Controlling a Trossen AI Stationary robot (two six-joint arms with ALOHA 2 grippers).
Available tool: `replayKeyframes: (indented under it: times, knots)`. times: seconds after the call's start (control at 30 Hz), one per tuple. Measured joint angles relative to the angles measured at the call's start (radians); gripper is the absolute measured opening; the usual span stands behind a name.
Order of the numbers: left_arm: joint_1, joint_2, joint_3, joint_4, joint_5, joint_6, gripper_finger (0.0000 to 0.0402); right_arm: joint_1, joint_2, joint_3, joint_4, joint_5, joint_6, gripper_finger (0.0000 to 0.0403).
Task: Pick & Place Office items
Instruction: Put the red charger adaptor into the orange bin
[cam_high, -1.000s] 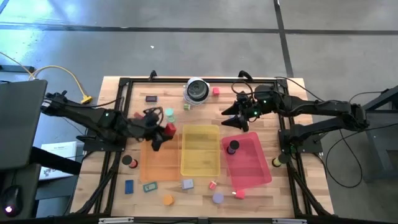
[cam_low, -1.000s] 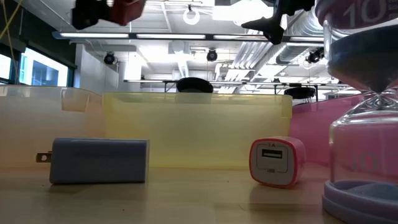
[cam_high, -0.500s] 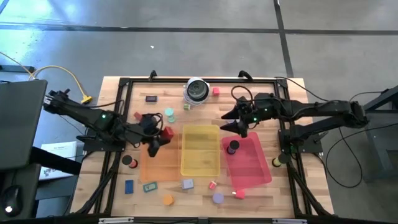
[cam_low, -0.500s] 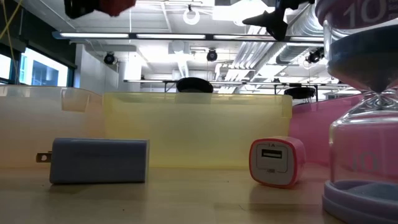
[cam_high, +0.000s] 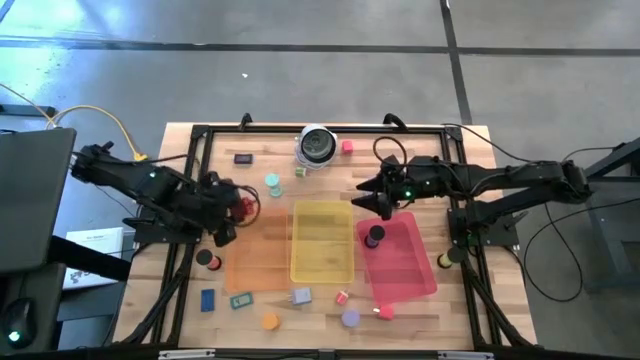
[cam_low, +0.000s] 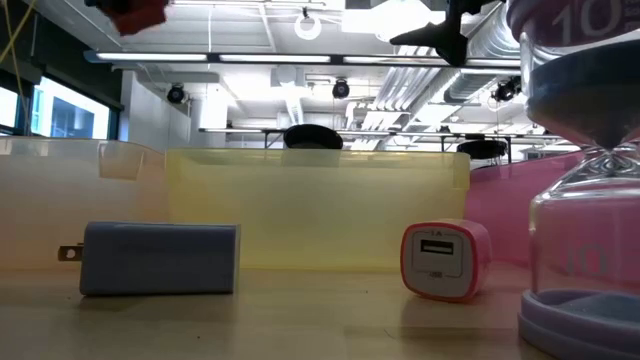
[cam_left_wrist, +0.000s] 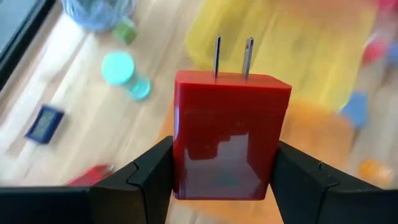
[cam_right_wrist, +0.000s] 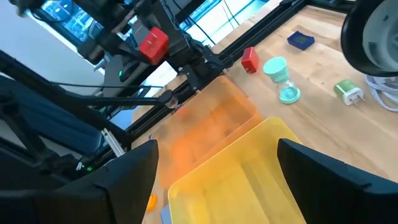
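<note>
We see our left gripper (cam_high: 238, 207) raised off the table, its two dark fingers (cam_left_wrist: 149, 177) clamped on a red plastic plug-in charger block (cam_left_wrist: 227, 134). Our right gripper (cam_high: 377, 199) hangs raised too, jaws spread wide with nothing between them, arm stretched inward.

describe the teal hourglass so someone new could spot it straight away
Start at the yellow tray mid-table, then look just beyond its far-left corner, toward the round silver-and-black object. The teal hourglass lies there on bare wood, the only teal piece there with a pinched waist.
</note>
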Motion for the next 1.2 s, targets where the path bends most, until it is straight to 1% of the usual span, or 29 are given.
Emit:
replayKeyframes:
  times: [0.17,0.33,0.43,0.5,0.6,0.67,0.87,1.03,1.2]
  knots:
    - [0.0,0.107,0.0,-0.068,0.028,0.092,0.0209,0.009,0.0,0.0,0.001,0.011,0.0,0.0318]
    - [0.0,0.234,0.0,-0.07,0.03,0.233,0.0209,0.008,0.0,0.0,0.001,0.077,0.001,0.0318]
    - [0.0,0.303,0.0,-0.065,0.036,0.309,0.0209,0.008,0.0,0.0,0.001,0.081,0.001,0.0318]
    - [0.008,0.331,0.0,-0.041,0.063,0.339,0.0209,0.009,0.0,0.0,0.001,0.078,0.001,0.0318]
    - [0.037,0.353,0.0,0.034,0.147,0.364,0.0209,0.018,0.0,0.0,0.001,0.079,0.001,0.0318]
    - [0.058,0.369,0.0,0.045,0.174,0.381,0.0209,0.026,0.0,0.0,0.001,0.082,0.0,0.0318]
    - [0.087,0.404,-0.005,0.052,0.179,0.411,0.0209,0.064,0.0,0.0,0.0,0.105,0.0,0.0318]
    - [0.087,0.406,-0.056,0.118,0.212,0.411,0.0209,0.09,0.0,0.0,-0.001,0.123,-0.001,0.0318]
    - [0.099,0.405,-0.098,0.15,0.215,0.399,0.0209,0.11,0.0,0.0,-0.001,0.156,-0.002,0.0318]
